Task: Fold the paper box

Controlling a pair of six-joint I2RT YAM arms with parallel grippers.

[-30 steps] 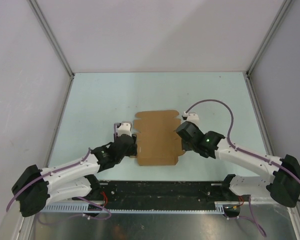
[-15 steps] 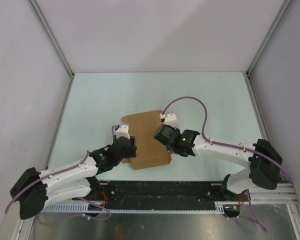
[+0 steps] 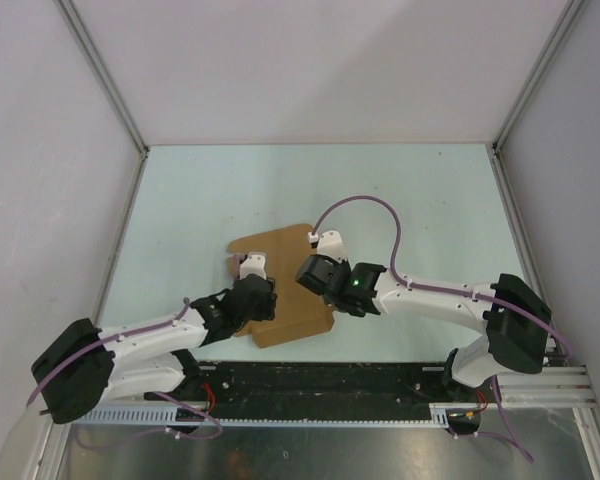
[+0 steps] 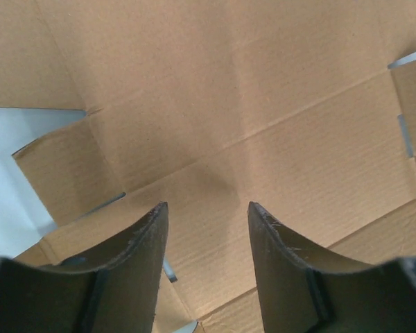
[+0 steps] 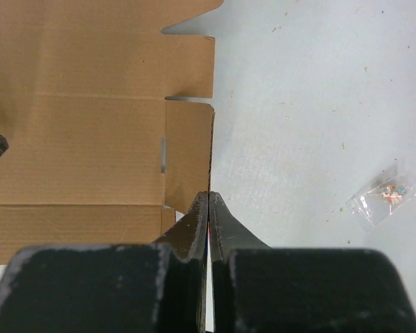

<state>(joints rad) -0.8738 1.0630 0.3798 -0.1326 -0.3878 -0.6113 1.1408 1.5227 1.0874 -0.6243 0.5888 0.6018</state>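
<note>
The paper box (image 3: 278, 252) is a flat brown die-cut sheet with tabs and creases, lying askew on the table's near middle. My right gripper (image 3: 308, 273) is shut on the sheet's right edge. In the right wrist view the closed fingertips (image 5: 209, 198) pinch a side flap (image 5: 188, 149), whose edge shows as a thin dark line. My left gripper (image 3: 252, 292) is over the sheet's left part. In the left wrist view its gripper (image 4: 206, 208) is open, with the creased cardboard (image 4: 263, 104) filling the view between and beyond the fingers. I cannot tell whether its fingers touch the sheet.
A tiny clear plastic scrap (image 5: 381, 200) lies on the pale green table (image 3: 430, 200) to the right of the sheet. Grey walls enclose the table on three sides. A black rail (image 3: 320, 380) runs along the near edge.
The right gripper has swung left with the sheet's right edge. The sheet has shifted left and turned askew. The left gripper has moved a little down, over the sheet.
</note>
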